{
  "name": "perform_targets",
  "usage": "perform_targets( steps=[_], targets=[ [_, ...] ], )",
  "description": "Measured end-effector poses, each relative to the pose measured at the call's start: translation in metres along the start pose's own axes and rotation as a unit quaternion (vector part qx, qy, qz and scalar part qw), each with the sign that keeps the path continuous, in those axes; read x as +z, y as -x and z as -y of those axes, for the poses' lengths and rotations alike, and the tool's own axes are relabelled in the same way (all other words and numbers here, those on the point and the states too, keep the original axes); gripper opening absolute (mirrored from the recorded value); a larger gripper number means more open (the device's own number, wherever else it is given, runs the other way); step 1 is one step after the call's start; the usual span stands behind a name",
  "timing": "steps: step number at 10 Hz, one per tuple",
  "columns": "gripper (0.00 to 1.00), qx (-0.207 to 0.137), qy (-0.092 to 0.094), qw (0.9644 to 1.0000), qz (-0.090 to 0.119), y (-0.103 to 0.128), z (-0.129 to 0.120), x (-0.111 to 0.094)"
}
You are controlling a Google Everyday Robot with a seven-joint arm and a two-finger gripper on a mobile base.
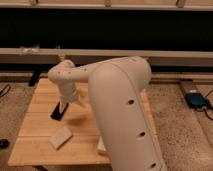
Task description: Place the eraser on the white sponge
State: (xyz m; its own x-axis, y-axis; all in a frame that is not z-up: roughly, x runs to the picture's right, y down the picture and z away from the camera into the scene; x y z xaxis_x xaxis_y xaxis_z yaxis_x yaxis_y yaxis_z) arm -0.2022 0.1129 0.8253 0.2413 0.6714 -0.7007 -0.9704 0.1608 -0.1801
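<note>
The eraser [58,112] is a small flat black block lying on the left part of the wooden table [35,125]. The white sponge [60,137] is a pale cream block lying a little nearer the table's front edge, just below the eraser. My gripper [69,103] hangs from the white arm [120,100] right over the eraser's upper right end, at or very close to it. The sponge lies apart from both, with nothing on it.
The arm's large white body covers the table's right half. A bit of a white bottle [101,145] shows at the arm's lower left edge. A dark wall with a ledge [30,50] runs behind the table. A blue object [196,100] lies on the floor at right.
</note>
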Motion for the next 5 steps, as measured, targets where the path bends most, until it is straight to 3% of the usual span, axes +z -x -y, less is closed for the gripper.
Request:
perform_targets(
  steps=[3,5],
  targets=[
    [0.80,0.004,0.032,0.9995,0.004,0.018,-0.038,-0.003],
    [0.80,0.025,0.045,0.9987,0.005,0.027,-0.051,0.003]
  ],
)
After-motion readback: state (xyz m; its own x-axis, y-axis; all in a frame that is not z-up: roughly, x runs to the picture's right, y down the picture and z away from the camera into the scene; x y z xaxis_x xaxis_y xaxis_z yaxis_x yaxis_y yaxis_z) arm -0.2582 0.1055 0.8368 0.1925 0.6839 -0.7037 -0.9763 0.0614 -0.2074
